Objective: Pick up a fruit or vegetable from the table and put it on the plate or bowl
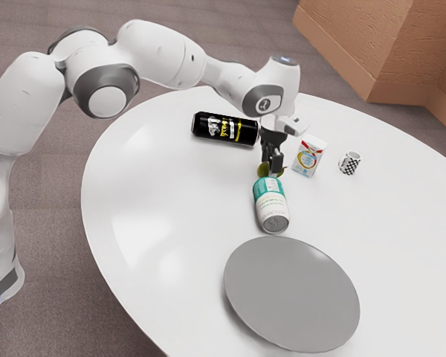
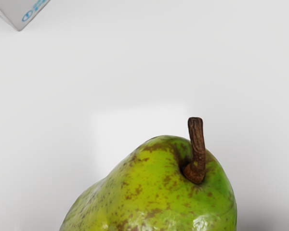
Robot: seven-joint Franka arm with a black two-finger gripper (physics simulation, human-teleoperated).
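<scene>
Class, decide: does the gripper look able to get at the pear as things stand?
Probably yes. The gripper hangs right over the pear with nothing between them; the teal can lies close beside the pear, not over it.

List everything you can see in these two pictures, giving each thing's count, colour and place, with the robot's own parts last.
Table: one, white, round, bearing all the small things.
Plate: one, grey, at the table's near edge.
Pear: one, green with brown flecks and a brown stem, right under the end effector.
Black can: one, black with yellow print, lying on its side, to the exterior view's left of the pear.
Teal can: one, teal and white, lying between pear and plate.
Carton: one, white with coloured print, standing to the exterior view's right of the pear.
Cup: one, black-and-white checked, beyond the carton.
Brown box: one, on the floor behind the table.
Arm: one, white and grey.
End effector: one, black, down at the pear.
</scene>
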